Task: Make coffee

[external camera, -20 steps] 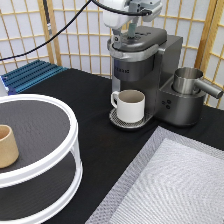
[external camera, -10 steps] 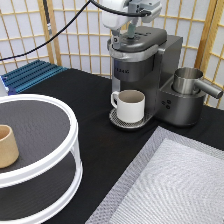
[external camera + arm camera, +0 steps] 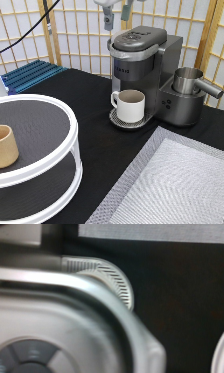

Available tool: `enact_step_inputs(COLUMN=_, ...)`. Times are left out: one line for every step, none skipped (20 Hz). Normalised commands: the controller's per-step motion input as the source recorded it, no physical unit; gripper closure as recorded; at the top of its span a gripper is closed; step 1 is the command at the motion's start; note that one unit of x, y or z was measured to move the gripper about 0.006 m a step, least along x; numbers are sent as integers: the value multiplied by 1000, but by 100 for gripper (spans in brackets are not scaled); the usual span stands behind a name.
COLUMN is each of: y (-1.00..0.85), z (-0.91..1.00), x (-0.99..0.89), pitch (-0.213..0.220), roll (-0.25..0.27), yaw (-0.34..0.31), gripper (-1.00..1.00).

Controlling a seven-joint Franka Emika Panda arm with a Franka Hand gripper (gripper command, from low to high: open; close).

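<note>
The dark grey coffee machine (image 3: 145, 55) stands at the exterior view's top centre with its lid down. A white handled mug (image 3: 131, 105) sits on the machine's drip tray (image 3: 116, 120) under the spout. My gripper (image 3: 117, 22) hangs just above the lid at the exterior view's top edge, fingers apart and holding nothing. The coffee pod is out of view. The wrist view looks straight down on the lid's silver rim (image 3: 100, 300), its buttons (image 3: 30, 357) and the drip tray grille (image 3: 112, 280).
A steel pitcher (image 3: 189, 80) sits on the machine's right side. A white two-tier round rack (image 3: 55, 150) at the left holds a tan handleless cup (image 3: 7, 146). A grey mat (image 3: 175, 185) covers the bottom right. A blue rack (image 3: 30, 74) lies at the back left.
My gripper has lifted from close over the machine's lid to a little higher. The mug and the machine have not moved.
</note>
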Motion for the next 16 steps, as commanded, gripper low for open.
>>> enact_step_inputs(y=-1000, z=71, x=0, pitch=-33, roll=170, yaw=0, gripper=-100)
enact_step_inputs(y=-1000, z=11, x=0, pitch=-48, roll=167, yaw=0, gripper=-100)
enact_step_inputs(y=-1000, z=0, x=0, pitch=-58, roll=154, yaw=0, gripper=-100)
enact_step_inputs(y=-1000, z=0, x=0, pitch=-72, roll=152, yaw=0, gripper=-100)
enact_step_inputs(y=-1000, z=0, x=0, pitch=-89, roll=154, yaw=0, gripper=-100)
enact_step_inputs(y=-1000, z=0, x=0, pitch=-102, roll=154, yaw=0, gripper=-100)
enact_step_inputs(y=-989, z=-23, x=0, pitch=-117, roll=151, yaw=0, gripper=-100)
enact_step_inputs(y=-949, z=-134, x=-34, pitch=-146, roll=137, yaw=0, gripper=-100)
enact_step_inputs(y=-829, z=-311, x=-194, pitch=-218, roll=111, yaw=0, gripper=-100)
enact_step_inputs(y=-637, z=-326, x=-377, pitch=-272, roll=79, yaw=0, gripper=-100)
enact_step_inputs(y=-34, z=-14, x=-157, pitch=-63, roll=0, yaw=-28, gripper=-100)
enact_step_inputs(y=0, z=0, x=0, pitch=0, roll=0, yaw=0, gripper=-100)
enact_step_inputs(y=0, z=0, x=0, pitch=0, roll=0, yaw=0, gripper=-100)
enact_step_inputs(y=0, z=0, x=0, pitch=0, roll=0, yaw=0, gripper=-100)
enact_step_inputs(y=0, z=0, x=0, pitch=0, roll=-6, yaw=0, gripper=-100)
enact_step_inputs(y=0, z=0, x=0, pitch=0, roll=-6, yaw=0, gripper=-100)
